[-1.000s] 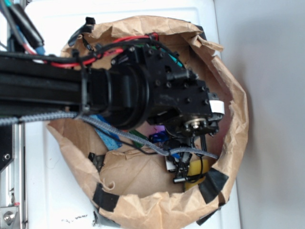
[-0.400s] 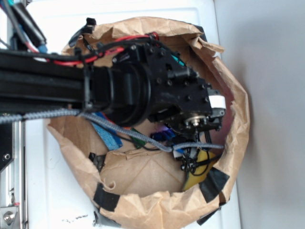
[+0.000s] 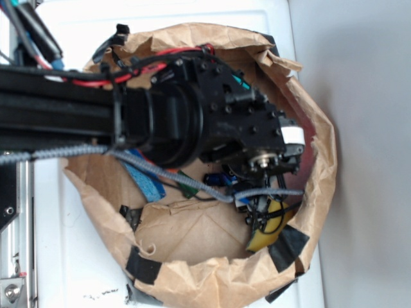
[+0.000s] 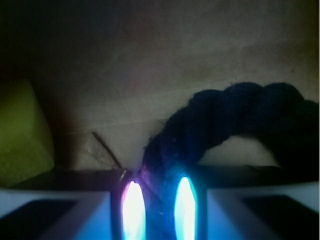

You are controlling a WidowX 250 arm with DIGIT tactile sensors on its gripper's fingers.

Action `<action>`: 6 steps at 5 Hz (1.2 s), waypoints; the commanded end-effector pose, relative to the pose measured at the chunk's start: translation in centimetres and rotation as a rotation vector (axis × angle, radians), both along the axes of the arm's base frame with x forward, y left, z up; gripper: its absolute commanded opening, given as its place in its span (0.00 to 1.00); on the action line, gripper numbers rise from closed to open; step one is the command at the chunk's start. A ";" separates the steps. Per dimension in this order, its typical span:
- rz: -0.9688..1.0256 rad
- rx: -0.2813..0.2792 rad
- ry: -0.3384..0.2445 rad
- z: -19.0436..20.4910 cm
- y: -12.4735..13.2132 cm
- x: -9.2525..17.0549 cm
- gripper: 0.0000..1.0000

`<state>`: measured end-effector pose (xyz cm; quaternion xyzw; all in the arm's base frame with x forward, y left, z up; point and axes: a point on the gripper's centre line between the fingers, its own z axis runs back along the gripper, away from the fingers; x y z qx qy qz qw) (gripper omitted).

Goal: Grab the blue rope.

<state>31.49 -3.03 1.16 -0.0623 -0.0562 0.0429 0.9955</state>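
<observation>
**Op A:** Exterior view first. Over the last second I've swung the wrist outward toward the far rim of the paper bag (image 3: 321, 122), and the pincer (image 3: 263, 215) has dropped lower into it. The white label on the wrist now sits nearer the bag's wall than it did. That puts me over the clutter at the bottom, which I judge is the closing-in step.

**Op B:** Can you see the blue rope there?

**Op A:** Only a dark blue scrap (image 3: 215, 179) just beside the pincer, half under the arm. I can't tell its shape. Past the pincer lies a yellow sponge (image 3: 266, 234), soft-looking and blocky; behind it, a flat light blue sponge (image 3: 144, 179). The bag is crumpled brown paper, patched with black tape.

**Op B:** And the wrist view?

**Op A:** Much clearer. The blue rope (image 4: 235, 117) is thick, dark navy, twisted and fuzzy, arching away and off to one side. Its near end runs down right between the two glowing fingertips (image 4: 134, 210). The pincer looks narrowed around it, but whether it's truly clamping, I can't tell. The yellow sponge sits well off to the other side.
</observation>
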 end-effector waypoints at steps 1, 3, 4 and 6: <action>-0.029 0.082 0.041 2.9 -0.7 -1.3 0.00; -0.041 0.172 0.023 11.4 0.1 -4.8 0.00; -0.066 0.198 -0.001 13.3 -0.6 -5.8 0.00; -0.141 0.281 -0.059 14.3 -1.3 -6.9 0.00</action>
